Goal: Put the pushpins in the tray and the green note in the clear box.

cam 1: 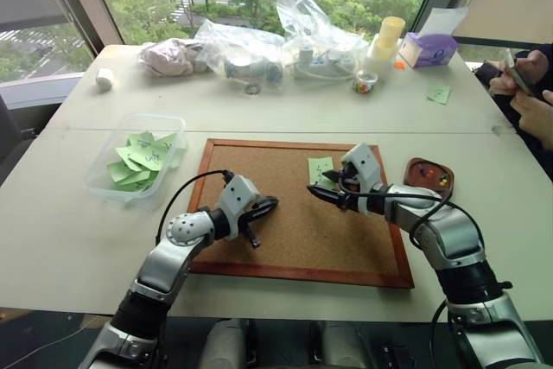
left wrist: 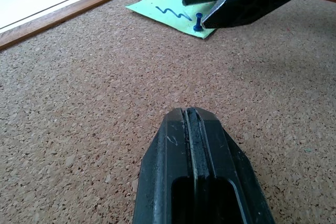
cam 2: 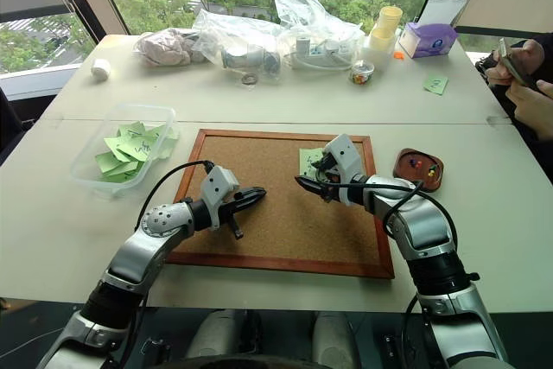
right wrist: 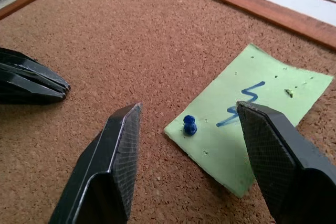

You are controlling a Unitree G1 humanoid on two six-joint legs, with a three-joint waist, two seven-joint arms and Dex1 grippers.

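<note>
Two end effectors hang over the corkboard (cam 1: 285,231). The right end effector (right wrist: 186,124) is spread, grasping nothing; its two fingers (right wrist: 118,150) stand either side of a blue pushpin (right wrist: 189,125), one over bare cork, the other over the green note (right wrist: 252,114). No contact with the pin is visible. In the head view the right end effector (cam 1: 321,195) points toward the robot's left, tips at the note's near corner.

The pushpin stands in the near corner of the note (cam 1: 320,169), pinning it to the cork. The note carries a blue zigzag scribble and lies flat near the board's far edge, right of centre.

The left end effector (left wrist: 191,129) is clenched on nothing, fingers pressed together, just above bare cork. In the head view it (cam 1: 266,206) sits left of centre on the board, pointing at the right one, with open cork between them.

The tray (cam 1: 429,174) rests on the counter (cam 1: 69,231) just past the board's right edge, beside the right wrist; a few small coloured pins lie in it.

The clear box (cam 1: 104,181) sits on the counter left of the board, holding a pile of green slips (cam 1: 138,162).

Along the far side of the counter: clear plastic bags (cam 1: 259,45), a purple tissue box (cam 1: 429,47), and a small green slip (cam 1: 439,92). A person's hands (cam 1: 523,84) show at the far right edge.
</note>
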